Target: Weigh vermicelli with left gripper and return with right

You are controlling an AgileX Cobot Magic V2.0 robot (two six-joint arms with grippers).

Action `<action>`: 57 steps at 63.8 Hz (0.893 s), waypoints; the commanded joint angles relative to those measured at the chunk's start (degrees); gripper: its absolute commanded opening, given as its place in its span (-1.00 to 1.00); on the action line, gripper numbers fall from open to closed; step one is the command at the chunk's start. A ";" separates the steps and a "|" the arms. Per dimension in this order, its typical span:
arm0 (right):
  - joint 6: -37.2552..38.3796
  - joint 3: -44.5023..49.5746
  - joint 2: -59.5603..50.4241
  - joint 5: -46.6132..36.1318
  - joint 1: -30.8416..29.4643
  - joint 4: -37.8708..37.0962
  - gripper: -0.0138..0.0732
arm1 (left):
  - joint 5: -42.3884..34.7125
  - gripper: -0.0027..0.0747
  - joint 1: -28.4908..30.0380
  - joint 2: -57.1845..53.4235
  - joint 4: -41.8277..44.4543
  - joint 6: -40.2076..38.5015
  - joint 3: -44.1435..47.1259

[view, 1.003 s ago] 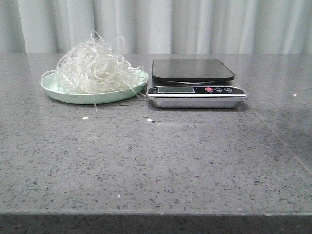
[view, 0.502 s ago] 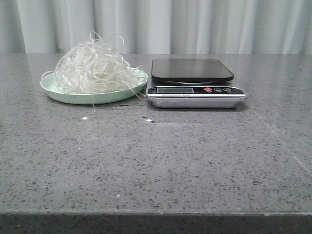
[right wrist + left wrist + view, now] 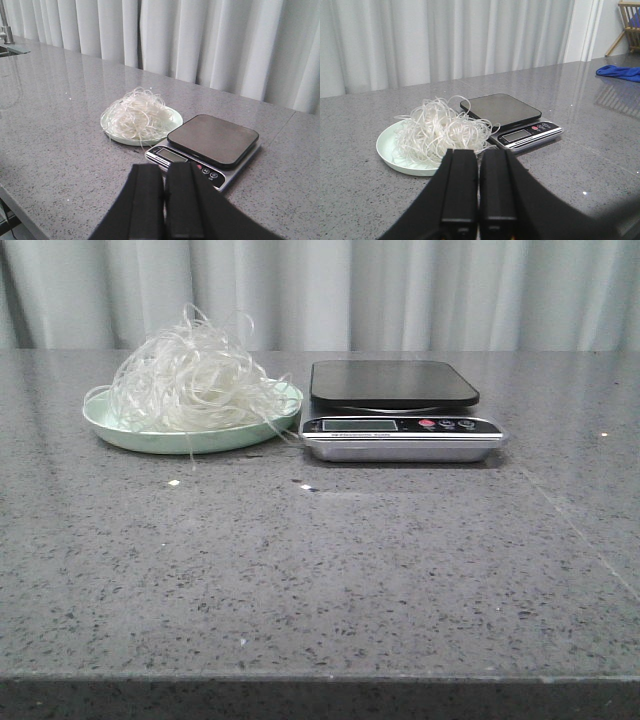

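Observation:
The vermicelli (image 3: 190,380) is a fluffy whitish tangle heaped on a mint-green plate (image 3: 130,435) at the table's back left. A kitchen scale (image 3: 400,410) with a bare black platform stands right beside the plate. Neither gripper shows in the front view. In the left wrist view my left gripper (image 3: 479,152) is shut and empty, short of the vermicelli (image 3: 440,130) and plate (image 3: 387,150), with the scale (image 3: 512,117) beyond. In the right wrist view my right gripper (image 3: 165,167) is shut and empty, short of the scale (image 3: 210,142), with the vermicelli (image 3: 135,115) farther off.
The grey speckled table (image 3: 320,570) ends at a front edge low in the front view. A pale curtain (image 3: 350,290) hangs behind it. A blue cloth (image 3: 620,72) lies far off on the table in the left wrist view. Small crumbs (image 3: 174,482) lie in front of the plate.

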 commanded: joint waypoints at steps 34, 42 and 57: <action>-0.41 -1.40 0.73 -4.23 -0.27 -0.52 -0.29 | -4.87 -0.58 -0.04 0.65 -0.43 0.00 -0.60; -0.41 -1.40 0.73 -4.23 -0.27 -0.52 -0.29 | -4.96 -0.58 2.90 0.65 -0.43 0.00 2.02; -0.41 -1.40 0.73 -4.23 -0.27 -0.52 -0.29 | -15.61 -0.58 18.29 0.06 2.58 0.00 12.13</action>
